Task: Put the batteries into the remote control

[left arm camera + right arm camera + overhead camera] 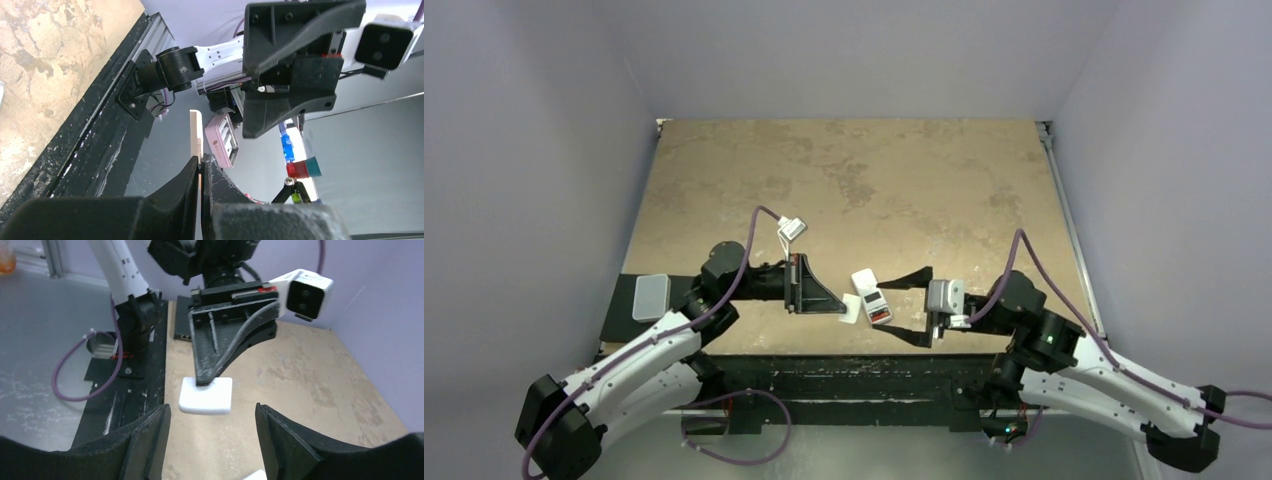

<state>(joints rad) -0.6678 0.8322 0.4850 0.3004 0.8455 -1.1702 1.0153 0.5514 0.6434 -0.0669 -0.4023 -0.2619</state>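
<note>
**Battery loading: clear the cover, present the bay**

1. Status. The left gripper [840, 304] is clenched on a small white panel [206, 396], pinching it by one edge and holding it well above the table [874, 190]. Judged by its shape, this is the battery cover. The right gripper [896, 305] stands released, jaws well apart, nothing between them.

2. Location. The remote control [874, 298] lies near the front edge of the table, between the two grippers and below the held panel. The top view shows its red panel. In the left wrist view at most a white sliver of it shows at the left edge.

3. Batteries. Neither cell can be found in any view. Locate them before proceeding.

4. Procedure. Set the panel down well apart from the remote control so it does not obstruct the approach. Steady the remote control with one gripper while the other seats each cell lengthwise in the bay.

5. Caution. The cells are slim and round; expect them to roll or slip under a pinch.
</note>
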